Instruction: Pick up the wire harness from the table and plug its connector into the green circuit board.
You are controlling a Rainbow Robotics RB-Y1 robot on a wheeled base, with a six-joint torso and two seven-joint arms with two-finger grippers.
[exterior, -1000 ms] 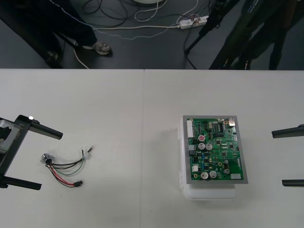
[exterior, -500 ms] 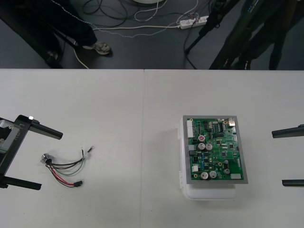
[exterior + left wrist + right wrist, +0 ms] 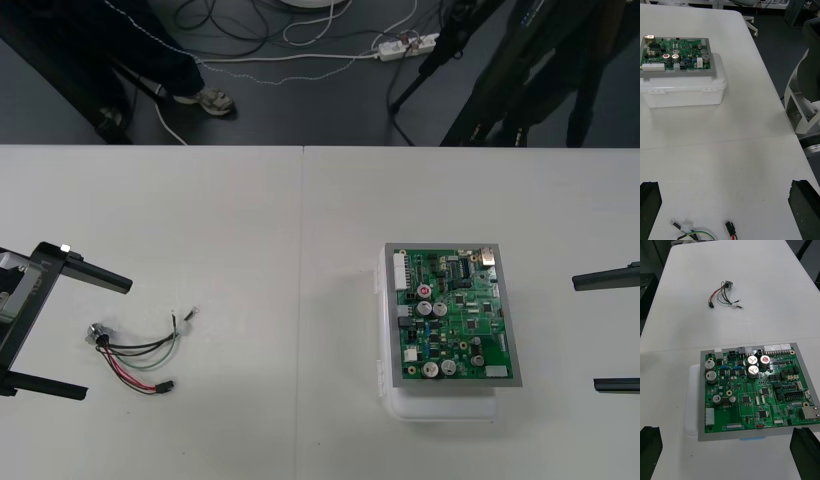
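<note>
Nothing has moved: left gripper [image 3: 105,339] and right gripper [image 3: 586,333] wait spread wide. One wire harness [image 3: 135,352] lies by the left gripper, socket [image 3: 100,335] leftward, plug [image 3: 168,385] toward the one green circuit board [image 3: 455,315].

No change shows since a second ago: the left gripper [image 3: 108,340], right gripper [image 3: 585,334], harness [image 3: 140,352] and board [image 3: 450,315] keep their exact places and poses.

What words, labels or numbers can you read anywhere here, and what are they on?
None can be read.
Board: small white print and markings on its parts, all too small to read.
Harness: no text seen.
Table: no text seen.
</note>
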